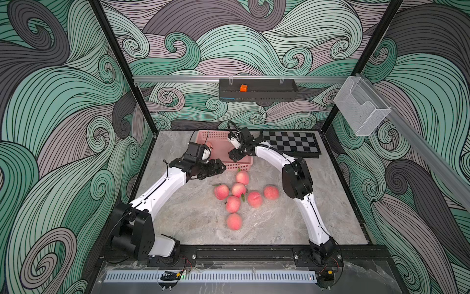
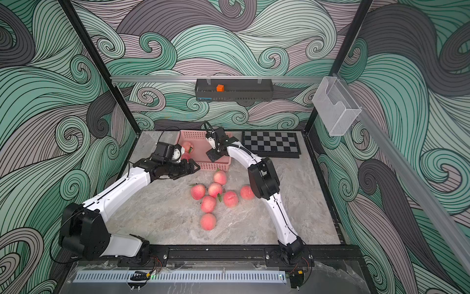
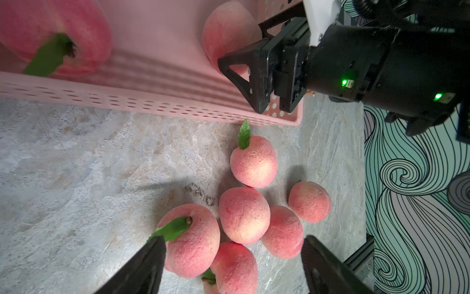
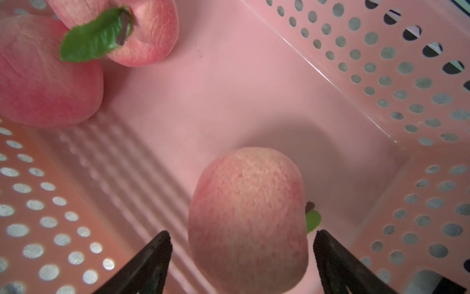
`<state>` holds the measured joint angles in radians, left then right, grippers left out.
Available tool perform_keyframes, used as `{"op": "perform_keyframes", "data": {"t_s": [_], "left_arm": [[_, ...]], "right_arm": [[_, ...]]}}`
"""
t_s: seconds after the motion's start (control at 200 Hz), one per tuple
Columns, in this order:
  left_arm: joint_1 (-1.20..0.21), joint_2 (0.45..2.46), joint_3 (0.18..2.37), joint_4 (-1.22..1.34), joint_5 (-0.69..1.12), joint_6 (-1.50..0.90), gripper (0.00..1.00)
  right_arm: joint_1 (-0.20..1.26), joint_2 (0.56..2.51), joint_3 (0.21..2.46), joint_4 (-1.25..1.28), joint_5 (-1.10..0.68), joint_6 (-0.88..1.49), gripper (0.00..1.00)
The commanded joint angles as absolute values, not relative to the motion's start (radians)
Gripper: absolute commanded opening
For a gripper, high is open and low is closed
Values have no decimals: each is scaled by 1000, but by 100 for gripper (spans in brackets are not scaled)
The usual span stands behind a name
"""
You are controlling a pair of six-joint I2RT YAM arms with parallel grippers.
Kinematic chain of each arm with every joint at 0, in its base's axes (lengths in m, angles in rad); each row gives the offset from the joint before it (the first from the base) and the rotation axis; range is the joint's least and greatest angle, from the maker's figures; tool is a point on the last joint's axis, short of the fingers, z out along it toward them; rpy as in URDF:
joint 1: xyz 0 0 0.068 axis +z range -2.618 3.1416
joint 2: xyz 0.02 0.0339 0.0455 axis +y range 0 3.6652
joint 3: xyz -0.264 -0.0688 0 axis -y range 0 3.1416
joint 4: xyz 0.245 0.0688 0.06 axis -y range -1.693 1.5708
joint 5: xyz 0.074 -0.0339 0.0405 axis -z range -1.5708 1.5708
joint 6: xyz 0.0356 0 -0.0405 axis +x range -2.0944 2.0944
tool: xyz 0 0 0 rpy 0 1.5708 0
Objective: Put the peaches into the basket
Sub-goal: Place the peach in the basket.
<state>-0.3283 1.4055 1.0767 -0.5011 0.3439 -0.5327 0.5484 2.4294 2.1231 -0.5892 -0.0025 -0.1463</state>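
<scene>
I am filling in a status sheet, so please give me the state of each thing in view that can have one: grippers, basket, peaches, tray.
basket: upright, three peaches inside
loose peaches: seven, on the table, outside the basket
left gripper: open, holding nothing
right gripper: open, inside the basket, one peach between its jaws, not gripped
black tray: holding one orange cube

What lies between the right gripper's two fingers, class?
A peach, inside the basket, with the right gripper open around it; the right wrist view shows this.
</scene>
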Motion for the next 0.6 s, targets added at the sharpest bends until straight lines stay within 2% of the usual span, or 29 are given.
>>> {"op": "perform_keyframes", "data": {"t_s": [0.0,0.2,0.595], "left_arm": [[-322,1414,1071,-506,331,-523,85],[-322,1406,1065,-516,321,-522,86],[-322,1396,998,-552,280,-505,86]], "right_arm": [[548,2433,2131,-607,-11,-176,91],[552,2394,2120,-606,-29,-171,98],[590,2191,2005,-587,-33,-147,99]]}}
